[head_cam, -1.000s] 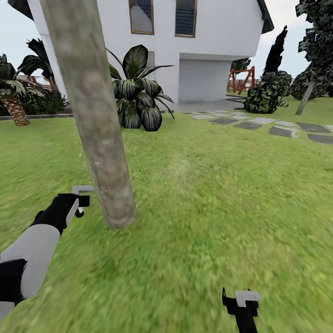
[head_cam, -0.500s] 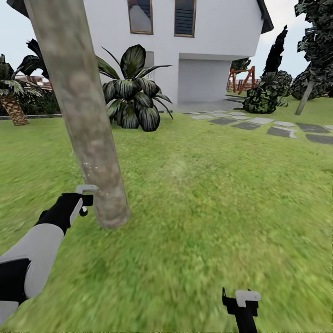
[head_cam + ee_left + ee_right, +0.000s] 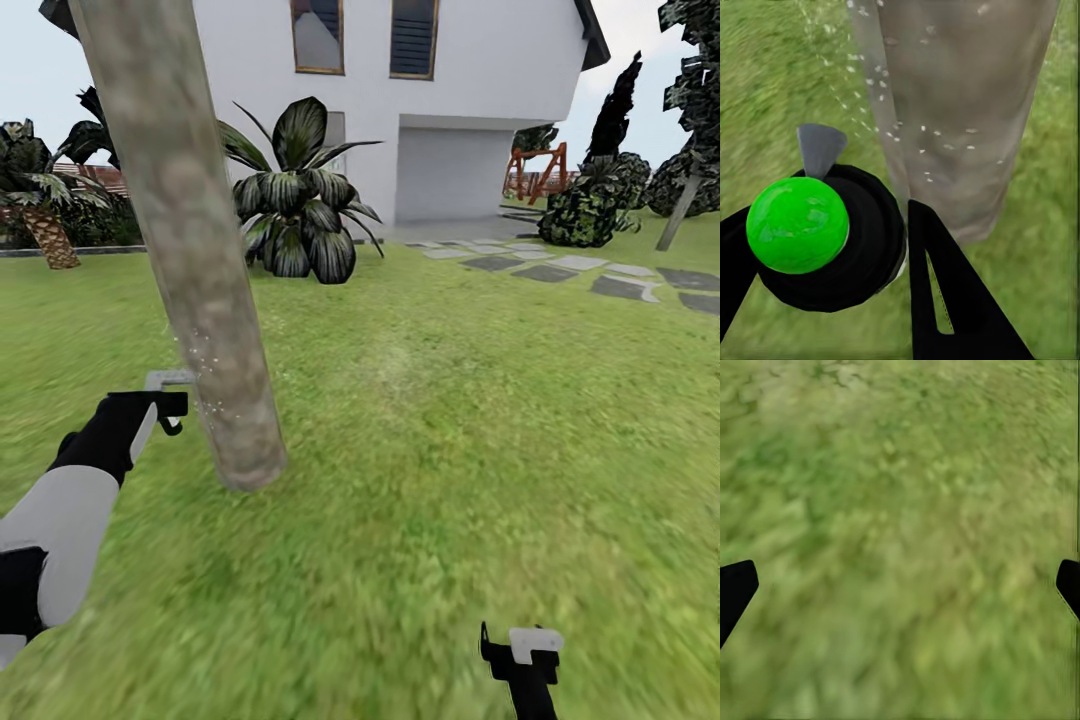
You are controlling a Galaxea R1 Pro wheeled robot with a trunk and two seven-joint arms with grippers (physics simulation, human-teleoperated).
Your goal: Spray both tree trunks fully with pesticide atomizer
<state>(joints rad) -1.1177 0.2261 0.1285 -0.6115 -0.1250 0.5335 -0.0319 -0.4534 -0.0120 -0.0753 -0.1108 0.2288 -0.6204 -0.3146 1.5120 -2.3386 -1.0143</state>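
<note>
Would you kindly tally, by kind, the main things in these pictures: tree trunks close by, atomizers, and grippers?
Thick tree trunk nearby, flecked with pale pesticide specks: 1
Atomizer with green cap, between the left gripper's fingers: 1
Grippers, left gripper and right gripper: 2
Total: 4

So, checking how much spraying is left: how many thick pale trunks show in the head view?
1: the tree trunk stands just ahead of the left tool, pale specks on its lower part. A second may be out of frame.
</note>
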